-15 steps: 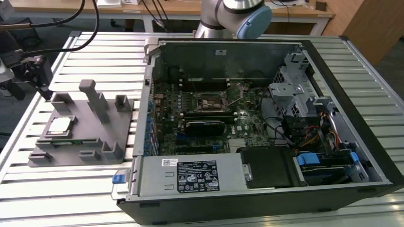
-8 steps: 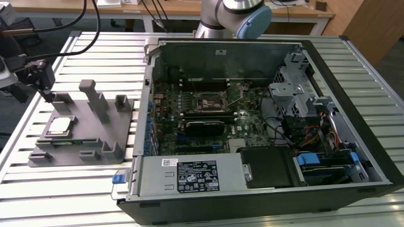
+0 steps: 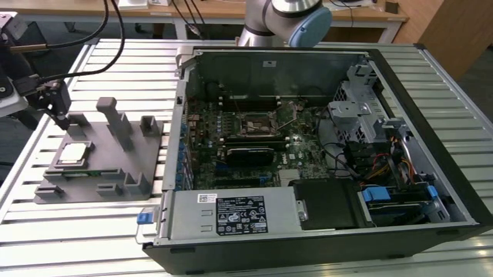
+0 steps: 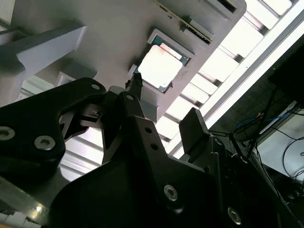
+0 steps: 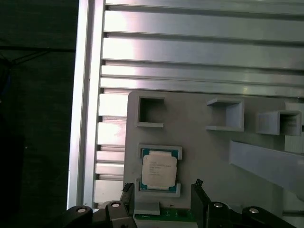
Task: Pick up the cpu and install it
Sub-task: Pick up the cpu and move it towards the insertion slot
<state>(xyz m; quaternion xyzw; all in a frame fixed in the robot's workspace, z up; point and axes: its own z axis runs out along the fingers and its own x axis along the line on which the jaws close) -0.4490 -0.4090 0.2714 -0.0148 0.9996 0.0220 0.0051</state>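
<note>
Silver cpu (image 5: 159,171) sits nested in a fixture (image 5: 209,152) pocket (held square for pickup), and I see the gripper (image 5: 161,186) fingers (image 5: 199,199) spread apart, empty, above it.

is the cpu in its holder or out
In. The cpu lies flat in its recess on the grey fixture; the gripper hangs over it, jaws open, holding nothing.

The gripper (image 3: 62,120) hangs over the grey fixture (image 3: 81,186), jaws pointing down and, as far as this angle lets one judge, several centimetres clear of its surface. The cpu (image 3: 73,152) lies flat in its pocket below the jaws, with the fixture's upright posts (image 3: 115,121) close beside them. The open computer case (image 3: 277,72) sits well apart from the jaws, toward the exterior view's right.
</note>
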